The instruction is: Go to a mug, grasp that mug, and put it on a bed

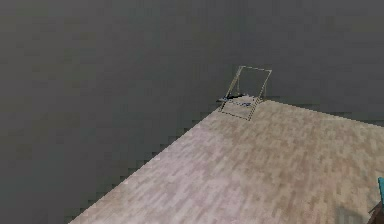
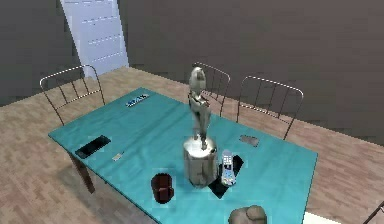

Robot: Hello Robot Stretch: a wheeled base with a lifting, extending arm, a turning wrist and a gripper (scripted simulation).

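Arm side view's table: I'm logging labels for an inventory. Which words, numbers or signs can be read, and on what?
None can be read.
The remote control's buttons and the blue flat item's marks, both on the teal table, are too small to make out.

Ahead of me a pale mottled wooden floor runs up to a plain dark grey wall. Where they meet sits a thin tilted wire frame, with a small dark shape at its foot.

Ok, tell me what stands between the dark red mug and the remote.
In the arm side view, the statue's round grey base stands between mug and remote.
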